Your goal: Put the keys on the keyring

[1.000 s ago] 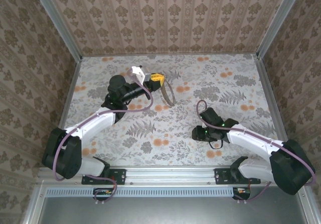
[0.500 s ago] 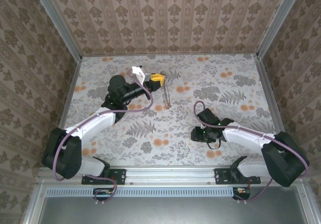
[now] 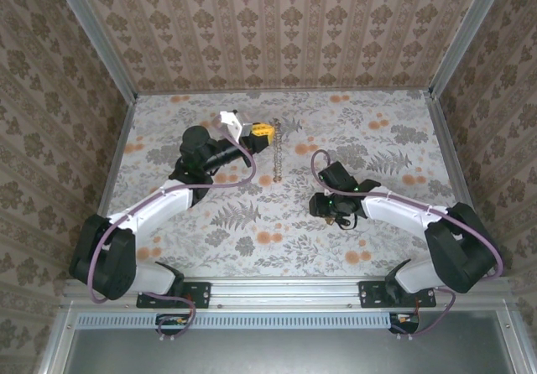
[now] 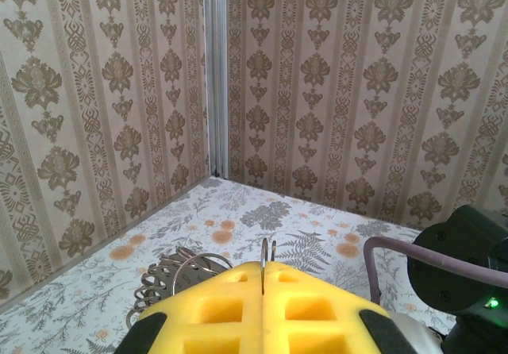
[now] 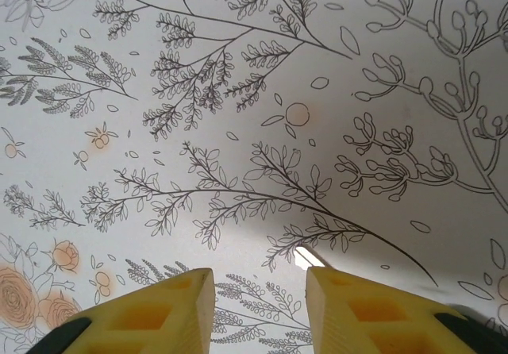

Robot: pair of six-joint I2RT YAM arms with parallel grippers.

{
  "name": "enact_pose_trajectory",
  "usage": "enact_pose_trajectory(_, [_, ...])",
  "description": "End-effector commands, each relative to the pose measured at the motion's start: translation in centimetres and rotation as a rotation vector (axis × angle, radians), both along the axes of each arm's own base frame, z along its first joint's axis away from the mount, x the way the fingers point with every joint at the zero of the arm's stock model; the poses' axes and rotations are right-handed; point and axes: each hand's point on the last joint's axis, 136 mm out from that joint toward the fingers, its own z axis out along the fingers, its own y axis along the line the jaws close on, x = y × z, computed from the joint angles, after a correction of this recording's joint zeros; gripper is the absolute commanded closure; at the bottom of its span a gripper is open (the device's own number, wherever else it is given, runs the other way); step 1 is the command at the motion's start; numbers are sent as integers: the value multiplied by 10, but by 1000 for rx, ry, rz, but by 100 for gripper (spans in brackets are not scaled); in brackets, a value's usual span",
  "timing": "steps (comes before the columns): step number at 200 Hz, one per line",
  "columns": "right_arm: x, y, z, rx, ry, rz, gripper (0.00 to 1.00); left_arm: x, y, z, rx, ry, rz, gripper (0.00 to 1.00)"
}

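Two grips to report from my station. On the left gripper (image 3: 262,130) the yellow fingers (image 4: 214,310) are clenched tight together with the keyring (image 3: 274,154) pinched between them. From above I see the keyring edge-on, a thin line running from the fingertips toward the near side above the floral table (image 3: 403,231); I cannot tell whether it touches the surface. On the left wrist camera a thin bit of the band stands up out of the seam between the fingertips, and its wavy coils show just left of them. The right gripper (image 5: 260,278) points down close over the table, fingers apart, nothing between them. A bright sliver (image 5: 311,255) lies on the table at the inner tip of the finger on that picture's right; I cannot make out what it is. The grippers are well apart.
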Motion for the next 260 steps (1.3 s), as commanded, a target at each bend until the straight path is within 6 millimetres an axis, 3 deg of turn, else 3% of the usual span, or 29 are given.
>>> enact_pose_trajectory(1, [-1,-11,20,-36,-46,18,63,-11,4,22,-41,-50,-5,100])
enact_pose_trajectory(47, [-18,-37,11,-131,2,-23,63,-11,3,21,-41,-47,-9,100])
enact_pose_trajectory(77, [-23,-52,6,-139,5,-156,67,-10,3,21,-41,-46,-7,100])
enact_pose_trajectory(141, [-28,-67,-3,-105,-20,-391,72,-8,1,17,-44,-34,-10,100])
enact_pose_trajectory(187, [-23,-66,-1,-117,-24,-400,71,-7,0,15,-47,-32,-10,100])
enact_pose_trajectory(260, [-11,-49,-5,-91,-11,-371,71,-4,-2,12,-56,-21,-14,100])
